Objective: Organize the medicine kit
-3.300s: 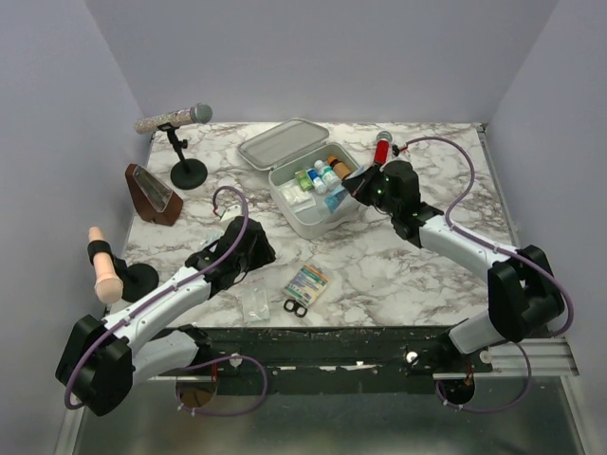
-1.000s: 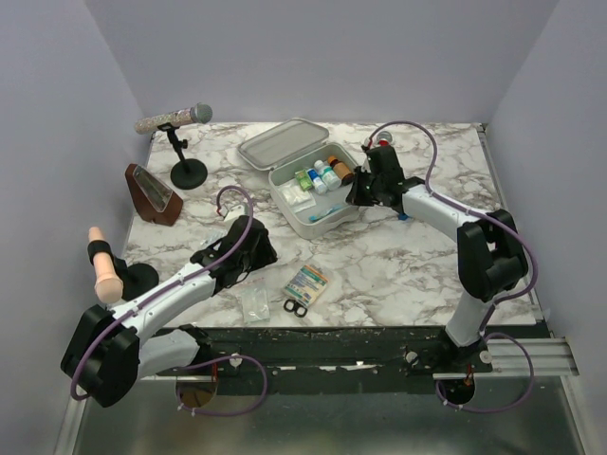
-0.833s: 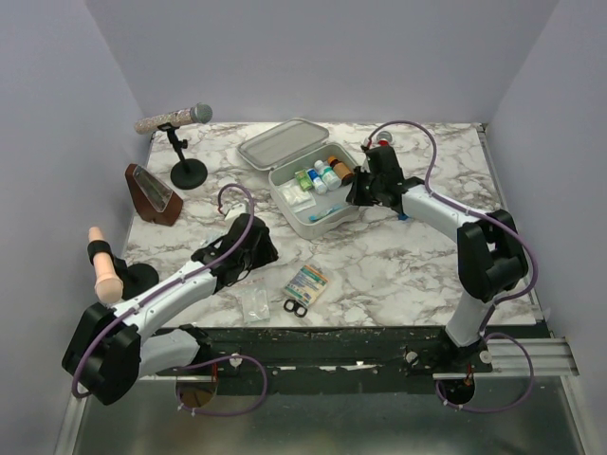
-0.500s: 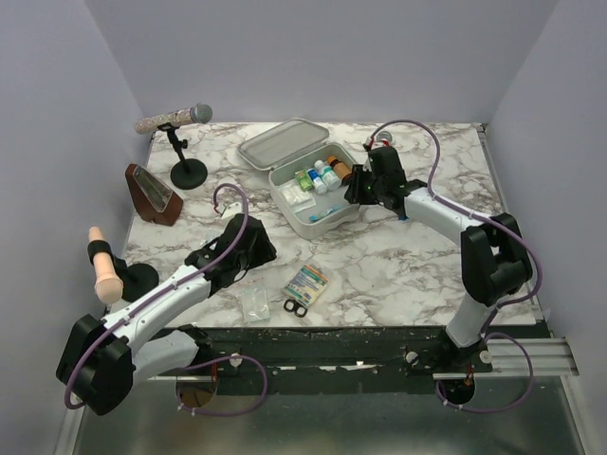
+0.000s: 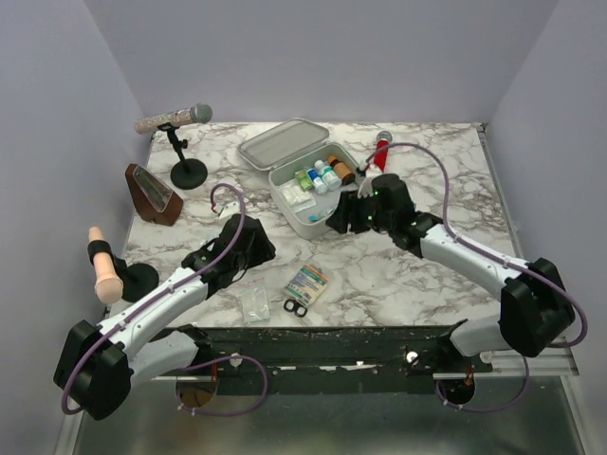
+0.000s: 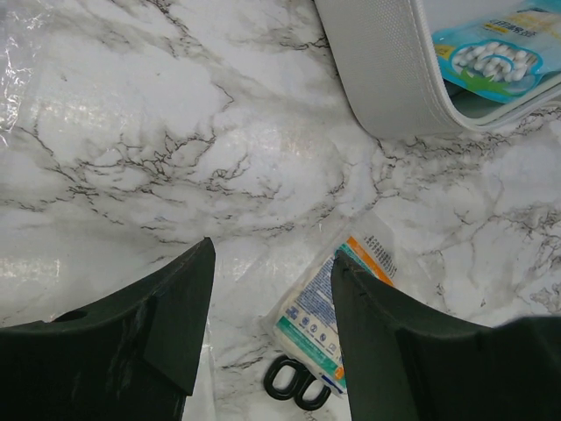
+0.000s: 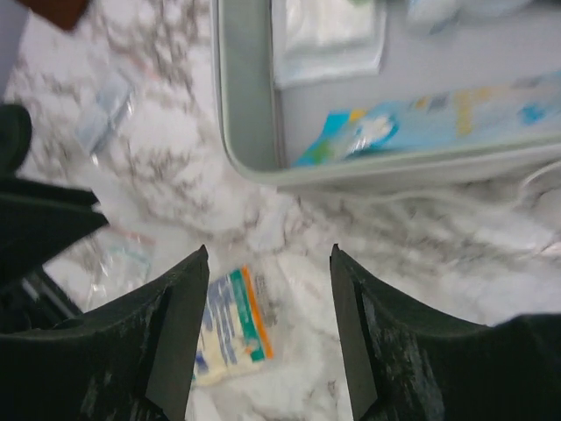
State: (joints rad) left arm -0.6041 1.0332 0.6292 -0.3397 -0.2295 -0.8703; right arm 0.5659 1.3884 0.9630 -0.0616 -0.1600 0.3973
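The kit sits open just above the middle of the overhead frame on the marble table, its lid thrown back toward the upper left. Small bottles stand along its upper right side. In the right wrist frame a blue packet lies against its near wall and a white pouch lies at the top edge.

The right tool hangs just beside the kit's lower right corner. Its wrist frame shows the jaws wide apart with nothing between them, over bare table below the kit's rim. A striped packet lies further down that frame.

The left tool is lower left of the kit, apart from it. Its jaws are also wide and empty, over bare marble. The kit's wall fills the upper right of that frame, and the striped packet and the black loops of scissors lie near the bottom.

In the overhead frame the packet and scissors lie touching near the lower edge of the table, with a clear bag just left of them. A red cylinder stands upper right of the kit, and a microphone on a stand is at the upper left
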